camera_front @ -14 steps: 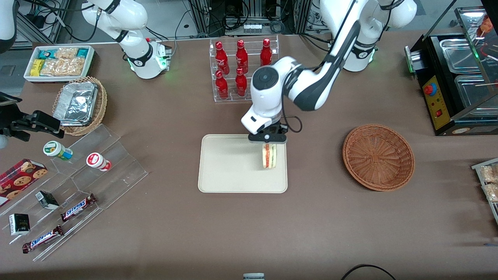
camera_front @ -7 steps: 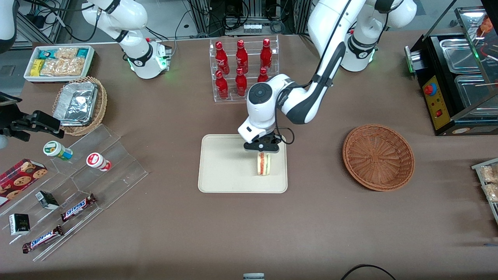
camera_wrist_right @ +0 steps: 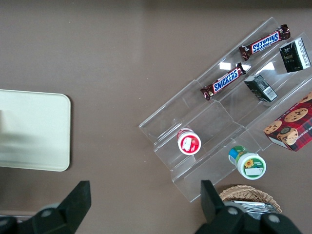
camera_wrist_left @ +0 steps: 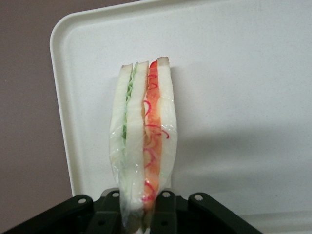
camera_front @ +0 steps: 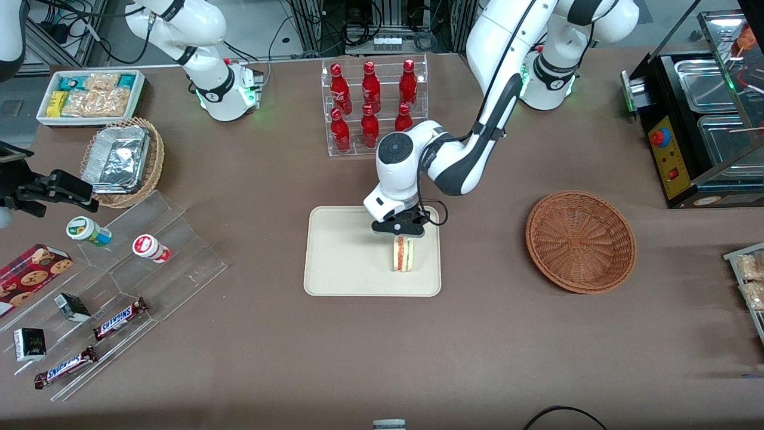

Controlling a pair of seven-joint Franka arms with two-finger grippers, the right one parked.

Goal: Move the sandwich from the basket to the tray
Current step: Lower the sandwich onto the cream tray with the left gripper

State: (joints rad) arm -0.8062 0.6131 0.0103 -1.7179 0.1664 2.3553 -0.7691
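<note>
A brown table fills the scene, with cables and metal framing along its farthest edge. The cream tray lies near the middle of it. The gripper hangs low over the tray's part toward the working arm's end, its two black fingers clamped on the sandwich, which stands on edge with its lower end at the tray surface; whether it actually touches cannot be told. In the left wrist view the clear-wrapped wedge shows pale bread with a green layer and a red one.

The reddish-brown basket sits well apart from the tray, toward the working arm's end, with nothing in it. Farther from the front camera than the tray stands a clear rack of red bottles, partly covered by the arm. Toward the parked arm's end lie a tan basket of foil containers, a white bin of snack packets, and a clear stepped stand with Snickers bars and small tubs. A black appliance with steel pans is cut off at the frame edge toward the working arm's end.
</note>
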